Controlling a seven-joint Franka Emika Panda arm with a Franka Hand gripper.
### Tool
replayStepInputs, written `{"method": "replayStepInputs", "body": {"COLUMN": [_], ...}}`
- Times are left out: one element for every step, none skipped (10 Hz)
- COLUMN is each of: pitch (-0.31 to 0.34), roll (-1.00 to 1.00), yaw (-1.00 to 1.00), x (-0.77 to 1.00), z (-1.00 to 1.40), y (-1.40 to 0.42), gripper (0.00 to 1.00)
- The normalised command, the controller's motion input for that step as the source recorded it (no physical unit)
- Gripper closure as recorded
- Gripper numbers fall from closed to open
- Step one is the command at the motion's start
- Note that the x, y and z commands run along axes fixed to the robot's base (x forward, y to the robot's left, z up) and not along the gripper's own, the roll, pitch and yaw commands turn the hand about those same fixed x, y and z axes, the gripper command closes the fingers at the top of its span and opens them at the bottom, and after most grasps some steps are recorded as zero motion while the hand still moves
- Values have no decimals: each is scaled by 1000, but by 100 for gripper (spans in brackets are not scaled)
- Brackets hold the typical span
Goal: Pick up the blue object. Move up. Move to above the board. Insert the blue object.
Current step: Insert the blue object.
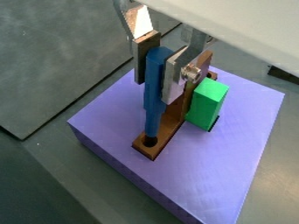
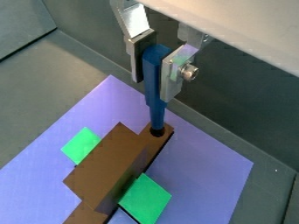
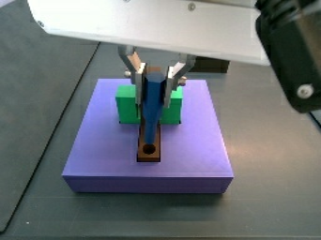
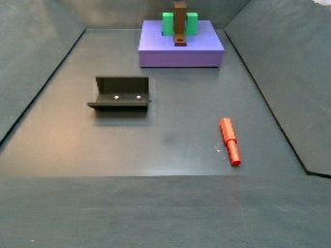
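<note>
We see the two-finger parallel-jaw gripper [image 1: 158,57] above the large lavender slab [image 1: 233,166], directly over the end of the long narrow brown plank board [image 1: 176,118] that carries the round hole. Its flat silver plate fingers [image 2: 179,66] are clamped on the upper part of the thin, straight, bright blue peg [image 1: 153,92], one plate on each side. In both wrist views the blue peg [image 2: 155,92] stands upright with its lower tip at the hole [image 2: 156,132] in the board [image 2: 117,166]; we cannot tell how deep the tip sits.

In a side view the gripper [image 3: 153,70] hangs over the slab [image 3: 189,155], the blue peg [image 3: 152,108] running down along the board [image 3: 149,150] toward the hole near its front end. The green block [image 3: 126,105] straddles the board behind the peg; in a wrist view the green block [image 1: 209,103] sits just beside the silver finger, apart from it.

In a side view the slab [image 4: 162,53] lies at the far end of the dark floor, with the green block [image 4: 181,21] and board on top. The dark L-shaped fixture [image 4: 119,94] stands well apart on the floor, and the shorter red peg [image 4: 229,139] lies flat, far from the slab.
</note>
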Motion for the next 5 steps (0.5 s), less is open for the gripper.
{"method": "replayStepInputs", "body": {"pitch": [-31, -24, -11, -10, 0], "roll": [113, 99, 86, 96, 119], "yaw": [0, 0, 0, 0, 0], "x": [0, 0, 57, 109, 146], "z": [-151, -194, -243, -337, -314], "y": [-126, -114, -89, -9, 0], "gripper": [100, 100, 100, 100, 100]}}
